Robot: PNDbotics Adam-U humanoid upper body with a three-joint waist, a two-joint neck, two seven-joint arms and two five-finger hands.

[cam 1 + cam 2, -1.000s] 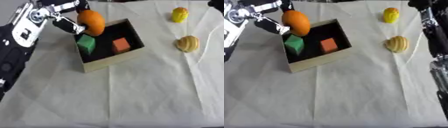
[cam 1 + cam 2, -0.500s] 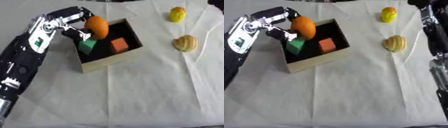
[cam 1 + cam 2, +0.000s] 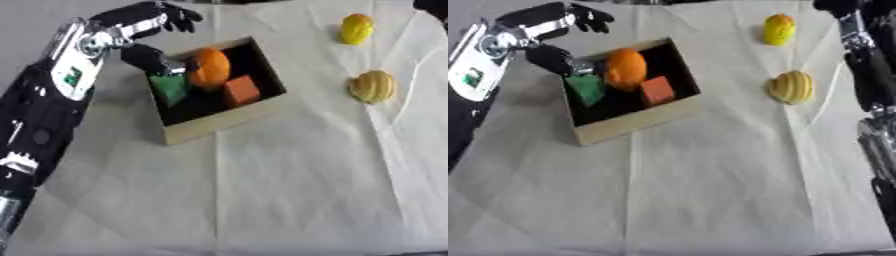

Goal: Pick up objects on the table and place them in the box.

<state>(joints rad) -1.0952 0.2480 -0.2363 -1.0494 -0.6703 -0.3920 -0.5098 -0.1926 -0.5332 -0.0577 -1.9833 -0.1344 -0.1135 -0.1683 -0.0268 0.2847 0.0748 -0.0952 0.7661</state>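
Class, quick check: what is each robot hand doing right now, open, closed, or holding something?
Left hand: open, fingers spread above the box, holding nothing; the orange ball sits inside.
Right hand: cannot be told; only its arm shows at the right edge.

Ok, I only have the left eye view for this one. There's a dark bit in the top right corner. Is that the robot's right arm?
Observer: Yes. In the right eye view the right arm runs down the whole right edge of the picture.
Operator: Is it touching the ribbed yellow object?
Observer: No. A strip of white cloth shows between the arm and the ribbed yellow object.
Operator: And where is its hand?
Observer: The right hand shows only as a dark shape at the top edge, to the right of the small yellow object and apart from it.
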